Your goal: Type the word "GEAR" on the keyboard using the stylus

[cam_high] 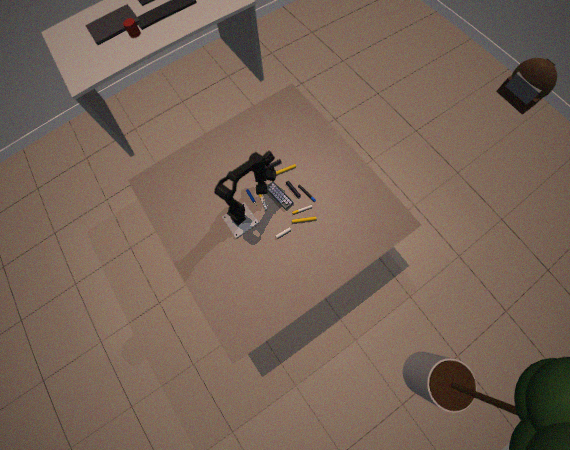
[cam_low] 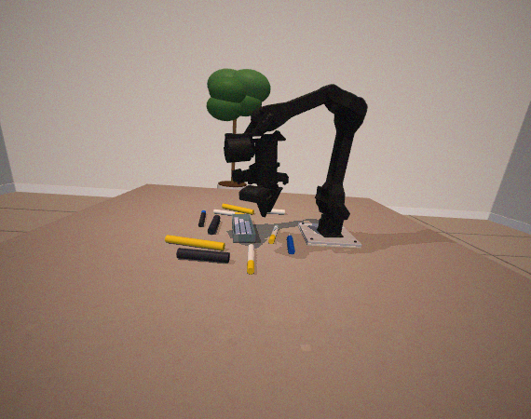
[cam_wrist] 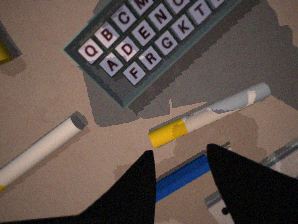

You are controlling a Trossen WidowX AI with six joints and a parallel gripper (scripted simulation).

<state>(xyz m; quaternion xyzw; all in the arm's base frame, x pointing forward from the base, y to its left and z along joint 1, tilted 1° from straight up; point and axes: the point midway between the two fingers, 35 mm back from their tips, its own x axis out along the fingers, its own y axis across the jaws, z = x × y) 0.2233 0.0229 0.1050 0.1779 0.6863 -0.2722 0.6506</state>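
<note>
The keyboard [cam_high: 280,196] [cam_low: 243,238] [cam_wrist: 116,91] has a grey-green case and pale lettered keys; G, E, A and R show in the wrist view. A blue stick [cam_high: 250,195] [cam_low: 291,244] [cam_wrist: 182,178] with a thin tip, which looks like the stylus, lies on the surface near the arm's base. A white stick with a yellow end [cam_low: 274,234] [cam_wrist: 210,115] lies between it and the keyboard. My gripper [cam_low: 264,214] [cam_wrist: 180,154] is partly open and empty above them. In the wrist view its fingertips overlap part of the blue stick.
Another white stick with a yellow end [cam_low: 251,258] [cam_wrist: 42,152] lies near the keyboard's end. Beyond are black sticks [cam_high: 293,189] [cam_low: 203,255] and yellow sticks [cam_high: 304,220] [cam_low: 195,242]. The arm's white base plate [cam_high: 230,225] [cam_low: 333,241] is beside the blue stick.
</note>
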